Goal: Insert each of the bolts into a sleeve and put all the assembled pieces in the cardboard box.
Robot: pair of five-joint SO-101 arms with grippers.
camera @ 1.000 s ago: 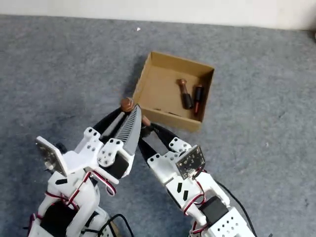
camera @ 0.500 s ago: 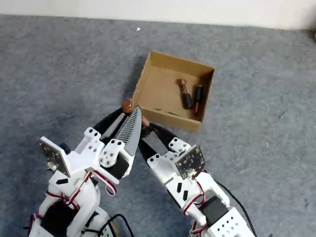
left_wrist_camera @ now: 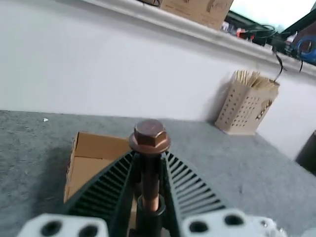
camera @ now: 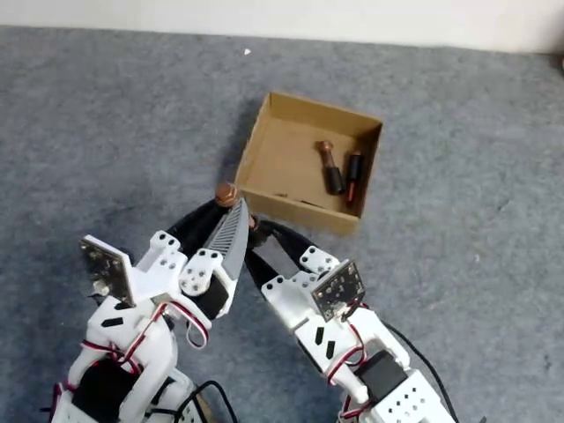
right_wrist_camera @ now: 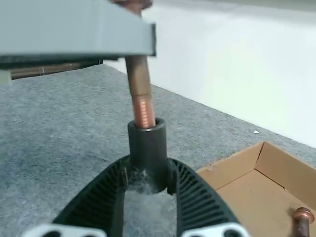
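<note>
Nearest: right gripper (right_wrist_camera: pixel 148 170) clenched on dark sleeve (right_wrist_camera: pixel 147 145). Left gripper (left_wrist_camera: pixel 148 160) pinching copper bolt (left_wrist_camera: pixel 149 139) by shank — threaded tip sits in sleeve mouth. Pair held over grey carpet (camera: pixel 106 132), just beside near wall of cardboard box (camera: pixel 280 159). Farther in — two assembled pieces (camera: pixel 333 176) lying side by side on box floor.

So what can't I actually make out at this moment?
High view: the sleeve lies hidden under the left claw.
Right wrist view: the head of the bolt is cut off by the picture's top edge; its depth inside the sleeve is hidden by the sleeve wall.
Right wrist view: an assembled piece in the cardboard box is cut off by the picture's edge.
</note>
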